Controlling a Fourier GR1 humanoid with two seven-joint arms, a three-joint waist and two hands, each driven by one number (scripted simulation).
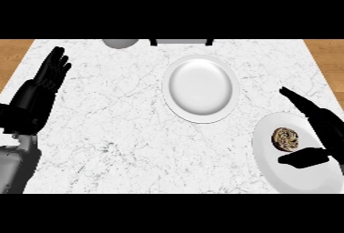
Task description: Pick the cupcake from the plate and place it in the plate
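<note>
A brown cupcake [285,139] sits on a white plate [292,175] at the counter's right edge. My right hand [321,125] hovers over that plate, open: its fingers stretch past the cupcake's right side and the thumb [304,159] lies just below it, neither closed on it. A second white plate [201,88] lies bare near the counter's middle back. My left hand [48,75] rests open at the left edge, fingers up, far from both plates.
A grey round object [121,43] and a dark-framed object [181,42] show at the counter's back edge. The white marble counter [114,132] ends in wooden floor at both sides.
</note>
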